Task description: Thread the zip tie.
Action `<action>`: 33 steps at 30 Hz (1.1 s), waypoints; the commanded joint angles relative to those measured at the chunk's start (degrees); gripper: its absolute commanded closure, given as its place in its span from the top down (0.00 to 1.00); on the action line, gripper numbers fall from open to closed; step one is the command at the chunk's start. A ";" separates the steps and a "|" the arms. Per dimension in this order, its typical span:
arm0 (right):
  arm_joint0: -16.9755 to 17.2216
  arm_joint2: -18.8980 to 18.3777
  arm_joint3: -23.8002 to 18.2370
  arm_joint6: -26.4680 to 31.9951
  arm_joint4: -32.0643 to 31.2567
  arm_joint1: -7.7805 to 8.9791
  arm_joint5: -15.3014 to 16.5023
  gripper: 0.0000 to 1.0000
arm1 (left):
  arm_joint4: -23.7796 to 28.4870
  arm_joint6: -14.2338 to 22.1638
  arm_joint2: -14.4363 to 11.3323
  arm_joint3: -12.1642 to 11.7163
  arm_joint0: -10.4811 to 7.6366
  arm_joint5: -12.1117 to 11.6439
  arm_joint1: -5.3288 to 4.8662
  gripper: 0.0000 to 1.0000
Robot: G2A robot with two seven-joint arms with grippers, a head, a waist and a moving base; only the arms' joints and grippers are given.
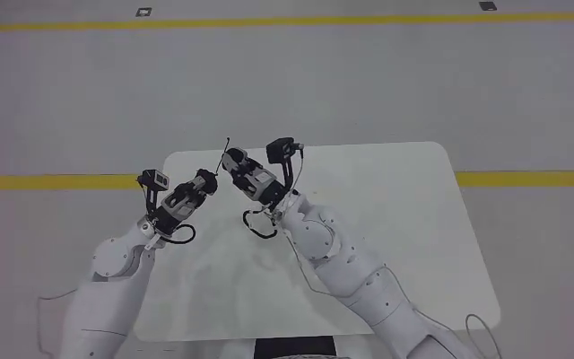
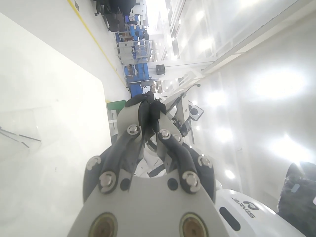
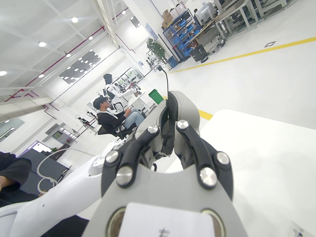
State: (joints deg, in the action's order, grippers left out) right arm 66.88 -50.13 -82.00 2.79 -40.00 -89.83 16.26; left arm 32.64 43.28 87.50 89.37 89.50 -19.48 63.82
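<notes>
At the surface's (image 1: 404, 224) ten o'clock, right fingers (image 3: 184, 109) grasp a zip tie (image 3: 167, 85) we judge light and springy, best pinched near its tip; left fingers (image 2: 127, 119) clenched.

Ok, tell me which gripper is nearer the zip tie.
Right. The right gripper is shut on the zip tie, whose thin strip sticks out beyond it. The left gripper sits beside the right one, its fingertips at one end of the strip.

I count 1 zip tie (image 3: 167, 85), 1 table (image 1: 404, 224) and 2 grippers: left gripper (image 2: 148, 108), right gripper (image 3: 170, 101).
</notes>
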 commanded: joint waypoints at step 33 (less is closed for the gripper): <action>-0.28 1.49 0.67 -2.50 -8.71 -0.61 -4.41 0.00 | 0.00 0.00 0.00 0.00 0.00 0.00 0.00 0.00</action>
State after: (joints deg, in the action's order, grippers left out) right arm 66.55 -48.62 -81.29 0.27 -48.65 -90.44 11.84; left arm 32.64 43.28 87.50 89.37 89.50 -19.48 63.82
